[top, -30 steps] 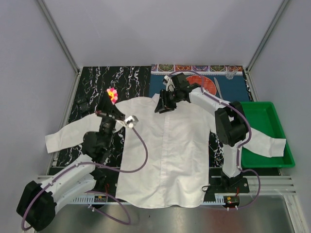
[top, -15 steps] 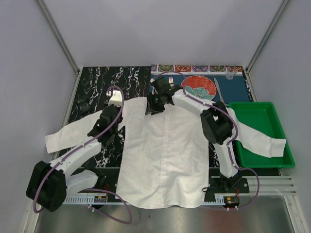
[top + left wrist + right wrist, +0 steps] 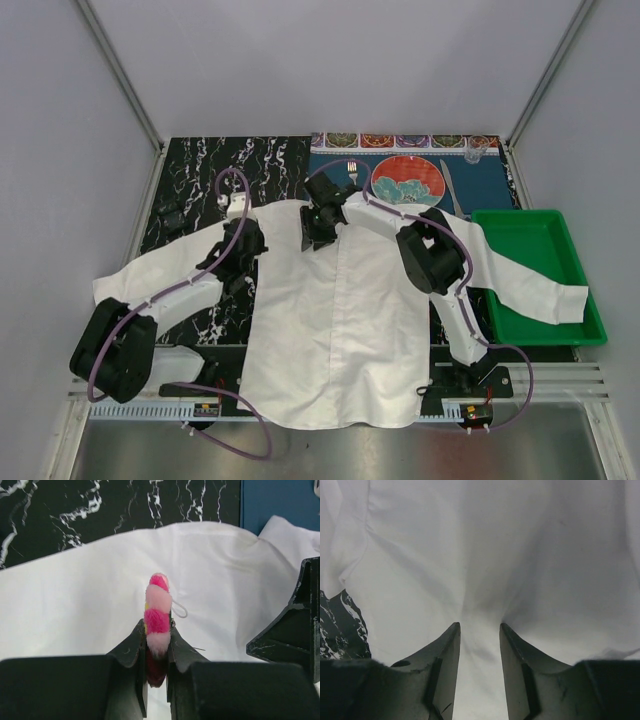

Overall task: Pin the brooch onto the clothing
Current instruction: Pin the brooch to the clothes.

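The white clothing (image 3: 340, 320) lies flat, front up, across the table. The pink-and-yellow brooch (image 3: 158, 612) is clamped upright between the fingers of my left gripper (image 3: 157, 627), just above the clothing's (image 3: 90, 595) left shoulder. From above, the left gripper (image 3: 247, 250) hides the brooch. My right gripper (image 3: 313, 232) is down at the collar. Its fingertips (image 3: 456, 626) press into the clothing (image 3: 495, 555), and a puckered fold of fabric stands between the jaws of the right gripper (image 3: 479, 625). The right gripper's black body (image 3: 295, 630) shows close by in the left wrist view.
A red-and-teal plate (image 3: 407, 181) sits on a blue placemat at the back, with a fork (image 3: 352, 172), a knife (image 3: 449, 187) and a small glass (image 3: 473, 155). The green tray (image 3: 545, 230) at right holds the shirt's right sleeve. Black marble surface (image 3: 200, 170) shows at back left.
My left arm has swung right and down, carrying the brooch from above the marble to the shirt's left shoulder. The right gripper has shifted left along the collar.
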### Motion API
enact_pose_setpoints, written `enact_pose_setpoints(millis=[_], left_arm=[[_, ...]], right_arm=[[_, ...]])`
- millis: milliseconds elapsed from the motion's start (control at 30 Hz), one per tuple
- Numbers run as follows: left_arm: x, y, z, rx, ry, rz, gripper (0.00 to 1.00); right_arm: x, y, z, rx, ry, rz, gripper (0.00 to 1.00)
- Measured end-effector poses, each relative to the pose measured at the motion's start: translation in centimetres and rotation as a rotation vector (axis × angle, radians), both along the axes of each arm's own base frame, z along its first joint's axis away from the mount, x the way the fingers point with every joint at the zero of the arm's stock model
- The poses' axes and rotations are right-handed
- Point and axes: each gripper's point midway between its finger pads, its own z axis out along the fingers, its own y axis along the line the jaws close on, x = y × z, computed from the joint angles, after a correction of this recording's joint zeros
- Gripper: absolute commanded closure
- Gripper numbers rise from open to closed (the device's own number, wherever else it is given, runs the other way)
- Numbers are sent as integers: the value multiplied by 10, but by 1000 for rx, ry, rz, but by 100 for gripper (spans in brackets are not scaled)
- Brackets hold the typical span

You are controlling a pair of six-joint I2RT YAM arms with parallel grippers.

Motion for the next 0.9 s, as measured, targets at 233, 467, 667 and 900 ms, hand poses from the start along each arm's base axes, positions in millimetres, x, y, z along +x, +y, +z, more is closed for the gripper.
enact_pose_setpoints(millis=[233,467,667,900], left_arm=[[1,-17,-32,-26,75,-13,100],[7,-32,-61,-44,129,-34,100],[19,-41,-63,-57,127,-42,100],[25,-53,-62,-94,104,-56,100]], right_arm=[[-2,3,-10,-22,9,-2,85],[0,2,-14,-22,15,3,100],[-1,0,-11,14,23,12,100],[2,-5,15,98,23,-9,100]])
